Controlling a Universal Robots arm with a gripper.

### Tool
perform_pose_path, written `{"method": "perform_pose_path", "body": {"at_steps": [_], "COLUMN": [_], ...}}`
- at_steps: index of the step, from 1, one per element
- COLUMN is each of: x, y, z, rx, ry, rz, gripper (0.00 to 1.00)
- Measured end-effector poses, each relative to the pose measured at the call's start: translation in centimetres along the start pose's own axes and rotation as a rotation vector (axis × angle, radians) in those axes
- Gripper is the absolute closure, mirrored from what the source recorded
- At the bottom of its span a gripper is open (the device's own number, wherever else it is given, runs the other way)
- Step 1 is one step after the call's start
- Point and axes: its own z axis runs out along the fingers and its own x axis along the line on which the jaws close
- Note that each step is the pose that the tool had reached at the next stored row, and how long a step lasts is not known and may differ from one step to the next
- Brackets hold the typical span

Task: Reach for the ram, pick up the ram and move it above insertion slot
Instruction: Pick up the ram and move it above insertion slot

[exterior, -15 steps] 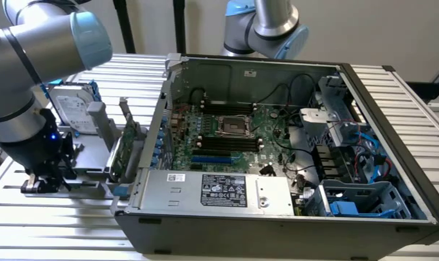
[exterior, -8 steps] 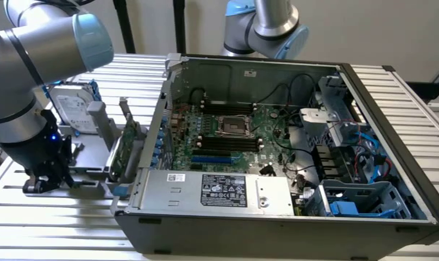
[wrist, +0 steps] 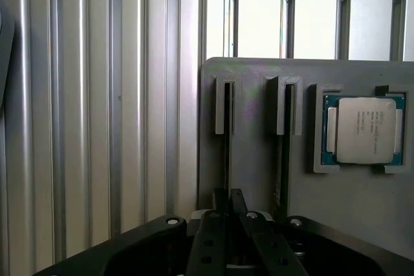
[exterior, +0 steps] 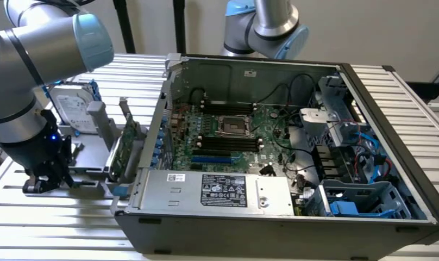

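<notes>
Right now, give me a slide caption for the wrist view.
Gripper closed on the ram, edge-on in a grey holder slot beside a seated processor, on a slatted metal table.

An open grey metal computer case point(exterior: 227, 76) lies on a slatted aluminium desk point(exterior: 52, 228), baring its green motherboard point(exterior: 270, 122), a square silver CPU socket point(exterior: 232, 126), a labelled silver power supply box point(exterior: 212, 191) and a blue plastic drive cage point(exterior: 353, 206). Beside the case, at the exterior view's left, a green expansion card point(exterior: 126, 149) stands upright near a silver hard drive point(exterior: 73, 111). A grey plastic holder point(wrist: 259, 153) cradles a square silver processor chip point(wrist: 365, 130).
</notes>
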Motion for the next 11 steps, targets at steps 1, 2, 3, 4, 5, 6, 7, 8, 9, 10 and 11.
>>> {"method": "perform_pose_path", "body": {"at_steps": [1, 2, 3, 4, 5, 6, 7, 8, 9, 10, 11], "x": [0.00, 0.00, 0.00, 0.00, -0.01, 0.00, 0.00, 0.00, 0.00, 0.01, 0.01], "y": [0.00, 0.00, 0.00, -0.01, -0.01, -0.01, -0.02, -0.03, -0.04, -0.04, -0.05], "z": [0.00, 0.00, -0.02, -0.05, -0.11, -0.19, -0.30, -0.41, -0.50, -0.60, -0.71], "rx": [-0.0001, -0.0004, -0.0008, -0.0016, -0.0023, -0.0032, -0.0042, -0.0054, -0.0064, -0.0073, -0.0081], "ry": [0.0000, -0.0002, -0.0002, -0.0002, -0.0001, -0.0002, -0.0002, -0.0001, -0.0001, -0.0001, 0.0000], "rz": [0.000, 0.000, 0.000, 0.000, 0.000, 0.000, 0.000, 0.000, 0.000, 0.000, 0.000], "gripper": [0.86, 0.86, 0.86, 0.86, 0.86, 0.86, 0.86, 0.86, 0.86, 0.86, 0.86]}}
